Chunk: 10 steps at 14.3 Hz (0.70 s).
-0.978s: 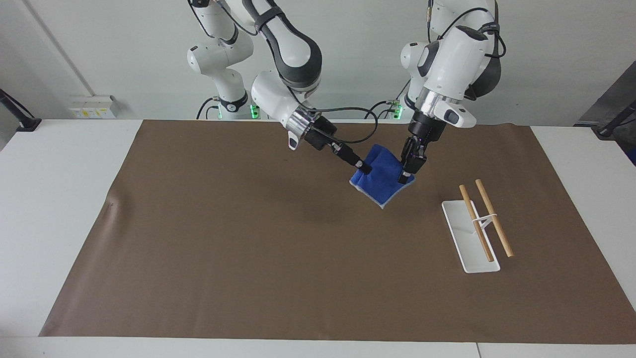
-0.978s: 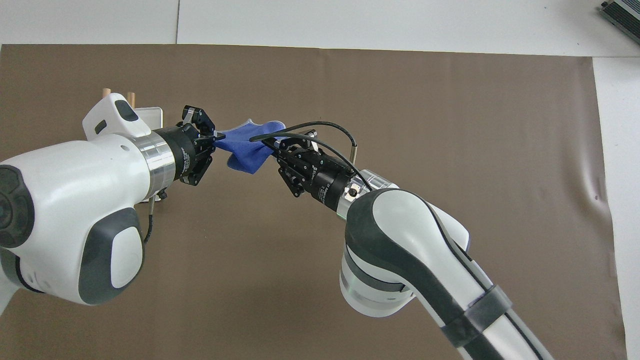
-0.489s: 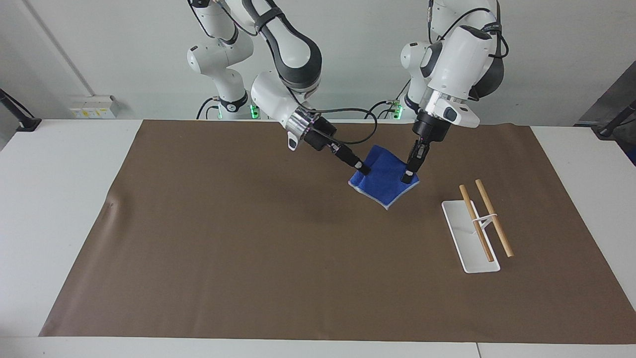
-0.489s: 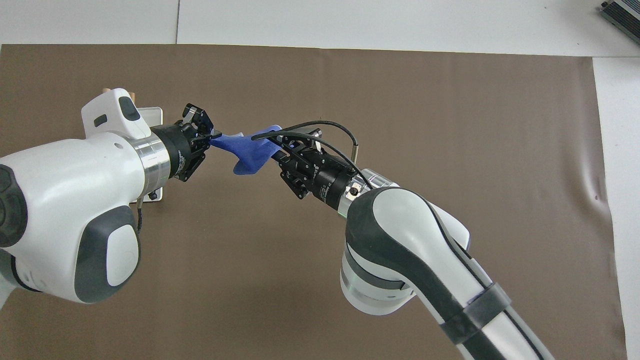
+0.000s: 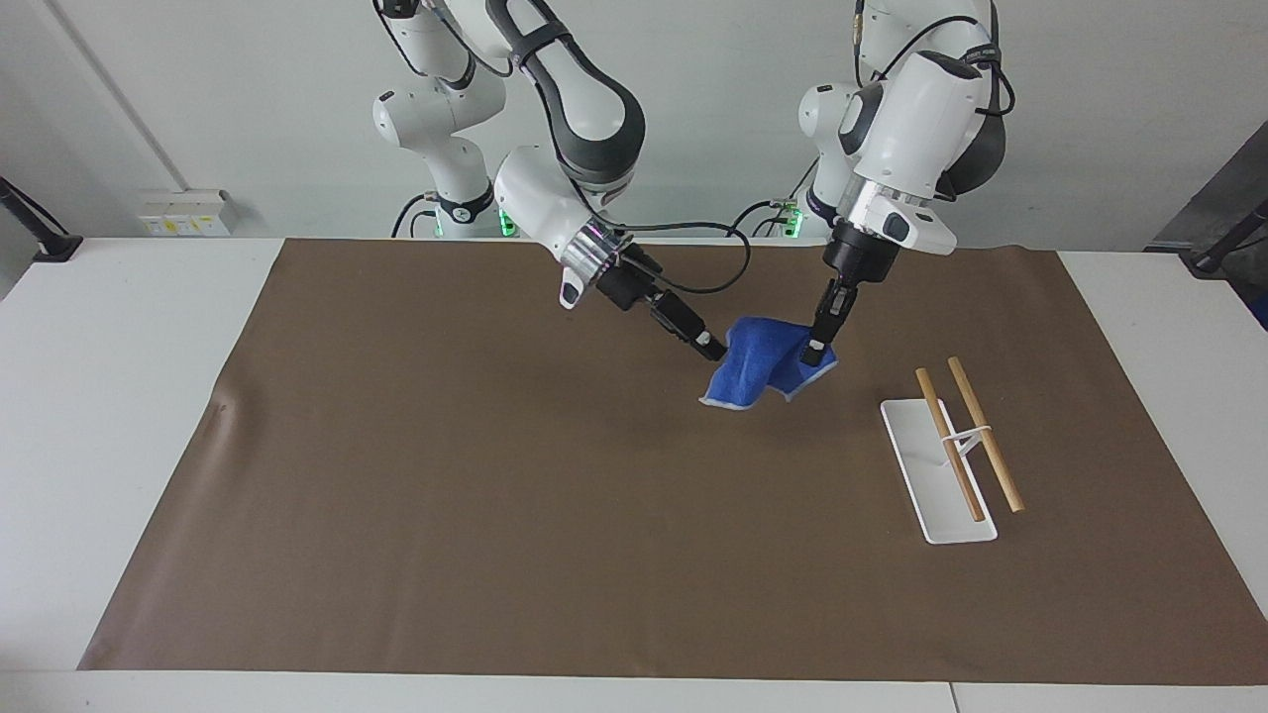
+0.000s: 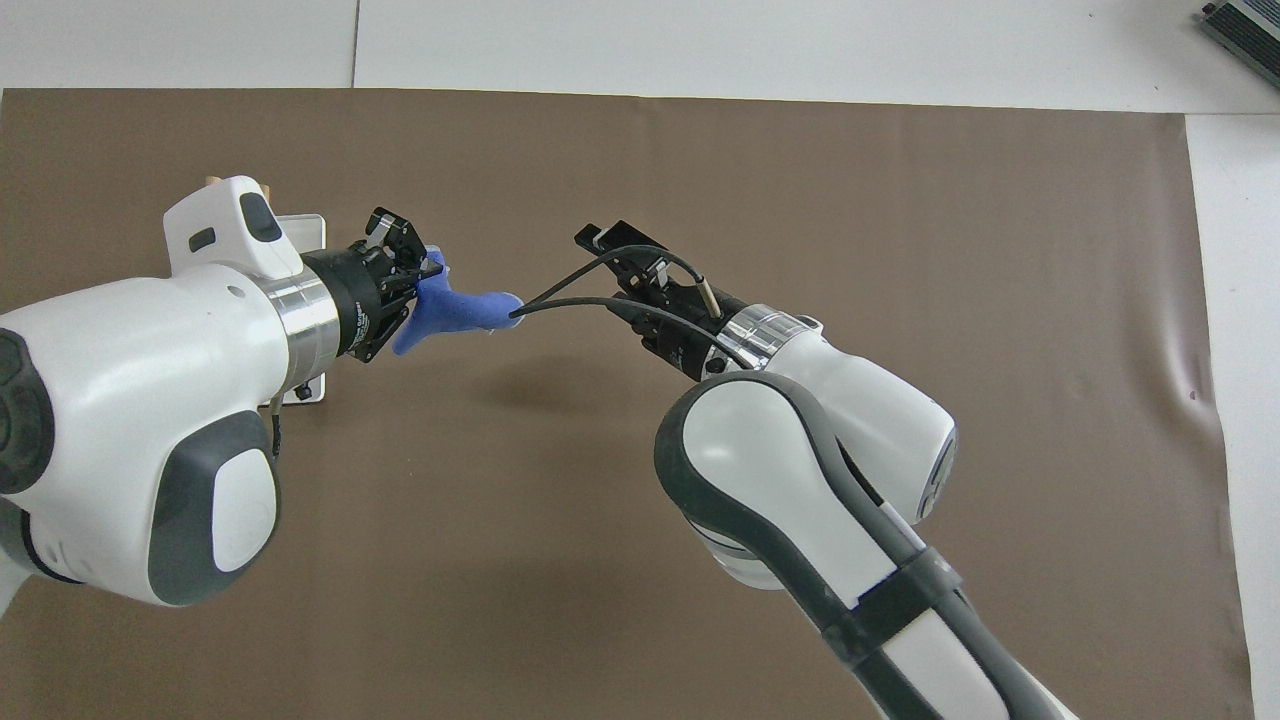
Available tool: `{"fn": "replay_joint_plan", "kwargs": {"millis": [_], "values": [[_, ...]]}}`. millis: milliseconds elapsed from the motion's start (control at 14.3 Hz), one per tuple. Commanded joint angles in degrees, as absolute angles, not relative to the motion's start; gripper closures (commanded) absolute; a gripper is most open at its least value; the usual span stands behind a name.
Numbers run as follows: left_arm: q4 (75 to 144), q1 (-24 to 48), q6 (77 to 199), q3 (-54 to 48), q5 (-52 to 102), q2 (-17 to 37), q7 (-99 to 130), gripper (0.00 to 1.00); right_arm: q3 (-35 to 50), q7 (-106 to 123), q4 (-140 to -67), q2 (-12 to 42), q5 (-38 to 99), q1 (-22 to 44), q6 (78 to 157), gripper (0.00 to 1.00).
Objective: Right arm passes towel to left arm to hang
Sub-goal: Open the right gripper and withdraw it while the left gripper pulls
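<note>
The bright blue towel (image 5: 755, 362) hangs in the air over the brown mat, drooping from one upper corner. My left gripper (image 5: 814, 353) is shut on that corner; in the overhead view the left gripper (image 6: 428, 272) pinches the towel (image 6: 458, 310) at its tip. My right gripper (image 5: 709, 349) is beside the towel's other upper edge and holds nothing. In the overhead view the right gripper (image 6: 620, 250) is open and a clear gap apart from the cloth. The white rack (image 5: 936, 475) with two wooden rods (image 5: 981, 436) stands toward the left arm's end of the table.
A brown mat (image 5: 446, 495) covers most of the white table. In the overhead view the left arm hides most of the rack (image 6: 300, 232). A black cable (image 6: 570, 290) loops off the right wrist near the towel.
The right gripper has let go of the towel and drawn back toward its own end. The towel, stretched between both grippers before, now droops from the left gripper alone.
</note>
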<state>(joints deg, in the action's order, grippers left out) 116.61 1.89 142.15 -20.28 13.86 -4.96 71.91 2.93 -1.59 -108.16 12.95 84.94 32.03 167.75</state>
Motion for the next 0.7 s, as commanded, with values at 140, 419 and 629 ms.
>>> {"fn": "replay_joint_plan", "kwargs": {"millis": [140,419,629], "values": [[117.07,1.58,140.02,-16.45,12.39,-5.10,60.58,1.00,3.16,1.84,-109.78,13.27,65.44,25.33,165.42,0.00],[117.42,1.41,140.18,-12.85,12.39,-2.99,58.71,1.00,3.08,1.93,-109.69,13.36,40.06,18.21,157.35,0.00],[117.60,1.41,140.54,-7.49,12.31,-2.11,55.22,1.00,2.99,1.76,-109.60,13.27,24.31,13.73,152.94,0.00]]}}
